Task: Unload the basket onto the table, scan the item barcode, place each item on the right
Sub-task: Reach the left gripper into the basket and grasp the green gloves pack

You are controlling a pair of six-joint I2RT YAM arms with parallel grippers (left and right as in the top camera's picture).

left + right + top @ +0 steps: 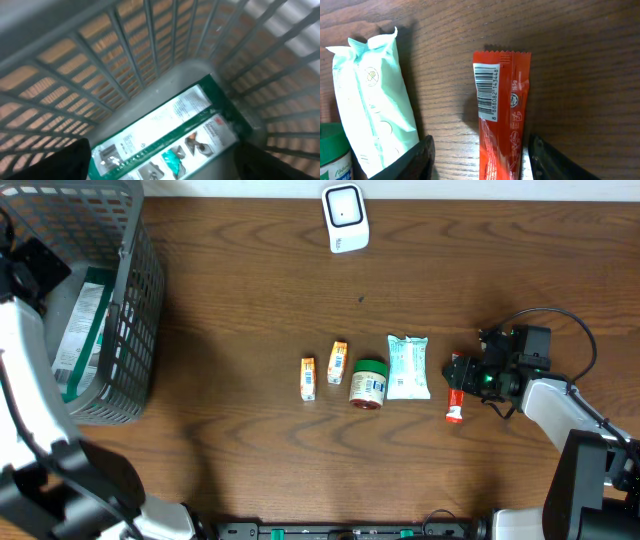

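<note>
Brown wooden table [250, 270]. At 9 o'clock, grey mesh basket [140, 330], with flat green-and-white package [170, 120] on its floor. Above that, left gripper [165, 167], jaws wide apart, gripping nothing. At 12 o'clock, white scanner [345, 218]. Near centre, pale wipes pack [408, 367]. At its 9 o'clock, green-lidded jar [368, 384]. At its 3 o'clock, red sachet [500, 100], flat on the wood, barcode [486, 92] up. Over it, right gripper [481, 150], jaws apart, not clamped. Left of jar, orange box [338, 363] and second orange box [308, 379].

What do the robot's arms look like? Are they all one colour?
No. The left arm and right arm are white with black joints. A thin black cable loops over the right one, and a small green light glows near its black fingers.
</note>
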